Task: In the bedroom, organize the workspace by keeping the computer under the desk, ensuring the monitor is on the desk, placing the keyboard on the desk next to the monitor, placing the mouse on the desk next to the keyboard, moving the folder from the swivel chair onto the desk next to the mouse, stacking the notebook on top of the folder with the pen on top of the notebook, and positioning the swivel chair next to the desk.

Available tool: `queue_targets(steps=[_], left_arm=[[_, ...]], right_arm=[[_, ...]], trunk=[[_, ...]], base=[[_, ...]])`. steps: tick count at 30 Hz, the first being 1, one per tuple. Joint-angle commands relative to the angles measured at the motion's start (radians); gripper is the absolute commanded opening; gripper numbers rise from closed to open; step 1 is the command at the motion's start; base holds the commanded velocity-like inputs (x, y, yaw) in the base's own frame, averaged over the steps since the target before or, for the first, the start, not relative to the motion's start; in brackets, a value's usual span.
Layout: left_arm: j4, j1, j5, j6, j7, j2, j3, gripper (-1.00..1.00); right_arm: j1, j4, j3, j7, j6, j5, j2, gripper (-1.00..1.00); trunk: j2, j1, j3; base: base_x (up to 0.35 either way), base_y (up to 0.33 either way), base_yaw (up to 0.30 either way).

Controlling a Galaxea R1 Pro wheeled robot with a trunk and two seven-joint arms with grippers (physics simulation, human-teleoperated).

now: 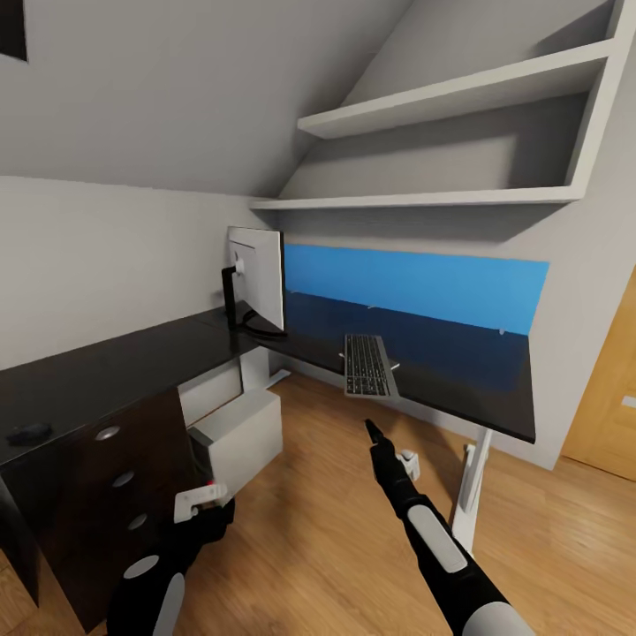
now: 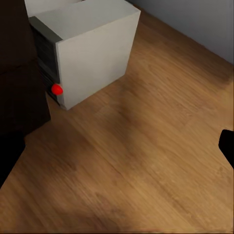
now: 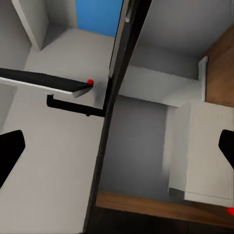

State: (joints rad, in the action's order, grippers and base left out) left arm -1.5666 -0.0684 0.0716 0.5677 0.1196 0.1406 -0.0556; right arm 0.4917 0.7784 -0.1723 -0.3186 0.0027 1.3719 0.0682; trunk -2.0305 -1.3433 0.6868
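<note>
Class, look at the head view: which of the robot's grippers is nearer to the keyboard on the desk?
Right. The right gripper points up just below the keyboard at the desk edge. The left gripper hangs low by the computer.

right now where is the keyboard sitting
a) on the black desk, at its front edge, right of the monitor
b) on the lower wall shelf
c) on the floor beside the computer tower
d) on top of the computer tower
a: in the head view the keyboard lies flat on the black desk with its near end at the front edge, to the right of the monitor, while the computer tower stands on the floor under the desk.
</note>
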Motion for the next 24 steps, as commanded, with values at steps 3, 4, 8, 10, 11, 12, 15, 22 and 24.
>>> queue_targets(steps=[3, 4, 8, 10, 11, 12, 15, 22, 24], left_arm=[[-0.001, -0.001, 0.007, 0.009, 0.005, 0.000, -0.001, 1.00], [0.000, -0.001, 0.007, 0.010, 0.005, -0.001, 0.000, 1.00], [0.002, -0.001, 0.007, 0.013, 0.004, -0.001, 0.000, 1.00], [0.003, -0.001, 0.007, 0.013, 0.003, -0.001, 0.003, 1.00], [0.003, 0.000, 0.007, 0.013, 0.003, -0.001, 0.004, 1.00], [0.003, 0.000, 0.007, 0.013, 0.003, -0.001, 0.005, 1.00], [0.004, 0.000, 0.007, 0.014, 0.003, -0.001, 0.007, 1.00], [0.009, 0.000, 0.007, 0.014, 0.003, -0.001, 0.009, 1.00], [0.009, 0.000, 0.007, 0.014, 0.003, -0.001, 0.011, 1.00]], right_arm=[[0.001, -0.001, -0.001, -0.004, 0.001, 0.054, -0.008, 1.00], [0.001, -0.001, -0.001, -0.004, 0.001, 0.078, -0.014, 1.00], [0.001, -0.001, -0.001, -0.004, 0.001, 0.126, -0.024, 1.00], [0.001, -0.001, -0.001, -0.005, 0.001, 0.135, -0.026, 1.00], [0.001, -0.001, -0.001, -0.005, 0.001, 0.136, -0.026, 1.00], [0.001, -0.001, -0.001, -0.005, 0.001, 0.137, -0.026, 1.00], [0.001, -0.001, -0.001, -0.006, 0.001, 0.139, -0.026, 1.00], [0.001, -0.001, -0.002, -0.007, -0.001, 0.138, -0.026, 1.00], [0.001, 0.000, -0.003, -0.007, -0.002, 0.138, -0.026, 1.00]], trunk=[[-0.001, 0.000, 0.001], [-0.001, 0.000, 0.001], [-0.001, 0.000, 0.001], [-0.001, 0.000, 0.001], [-0.001, 0.000, 0.001], [-0.001, 0.000, 0.001], [-0.001, 0.000, 0.001], [0.013, 0.008, -0.005], [0.027, 0.015, -0.011]], base=[[0.025, 0.000, 0.000], [0.131, 0.000, 0.000], [0.137, 0.000, 0.000], [0.042, 0.000, 0.000], [0.026, 0.000, 0.000], [0.033, 0.000, 0.000], [0.124, 0.000, 0.000], [0.041, 0.000, 0.000], [0.004, 0.000, 0.000]])
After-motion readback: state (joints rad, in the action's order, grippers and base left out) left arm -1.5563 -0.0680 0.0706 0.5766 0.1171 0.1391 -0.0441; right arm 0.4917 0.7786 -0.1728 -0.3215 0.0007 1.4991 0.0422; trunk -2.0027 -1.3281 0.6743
